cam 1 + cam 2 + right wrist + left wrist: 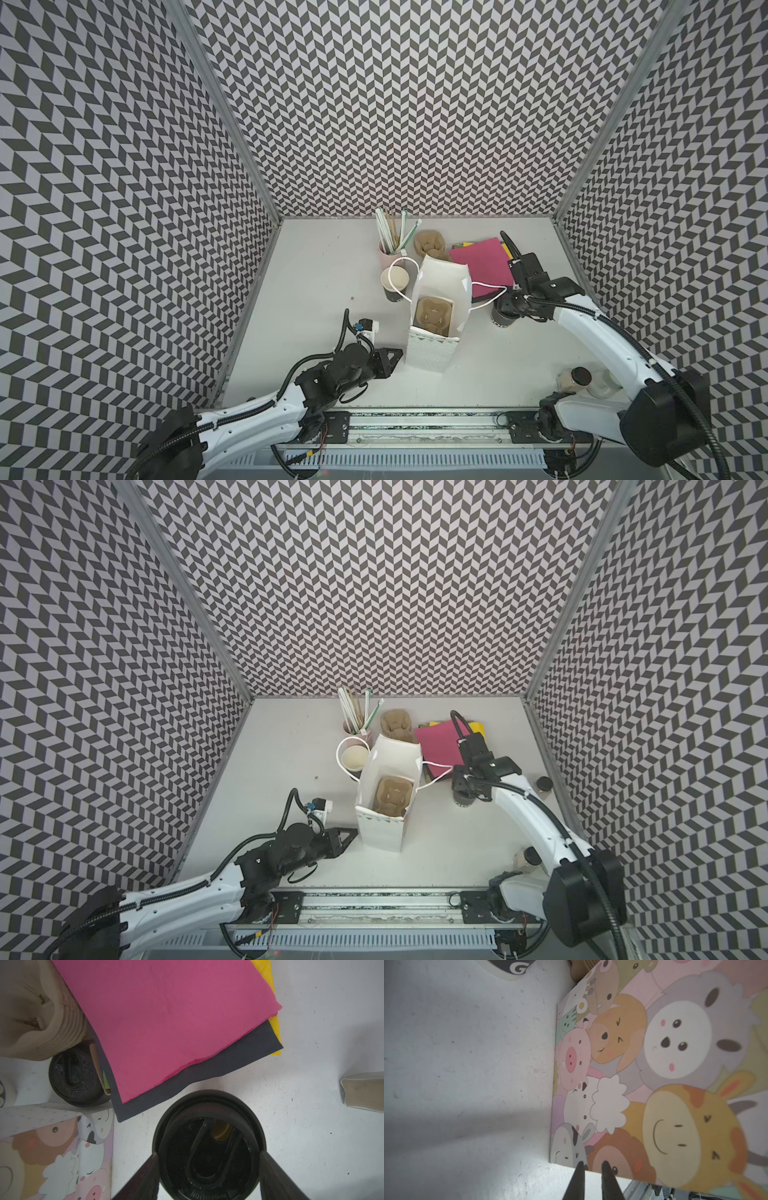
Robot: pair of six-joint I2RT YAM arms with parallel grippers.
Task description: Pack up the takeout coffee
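Observation:
The takeout coffee [500, 322] [462, 800] stands upright on the table just right of the bag; in the right wrist view I look down on its black domed lid [207, 1109]. My right gripper [505, 309] [463, 789] [208, 1154] is down over it, one finger against each side of the lid rim with no gap showing. The white paper bag [428, 353] [380, 833], cartoon animals on its side [654, 1064], stands open with a tan pulp cup carrier [432, 316] inside. My left gripper [399, 355] [355, 832] [592, 1163] is low at the bag's near left corner, nearly shut and holding nothing.
A lidless dark cup [395, 278] and a cup of straws [388, 245] stand left of the bag. Behind it are stacked carriers [430, 243], pink napkins [482, 262] and another black-lidded cup [76, 1076]. Tan bottles [577, 378] [543, 784] stand at the right.

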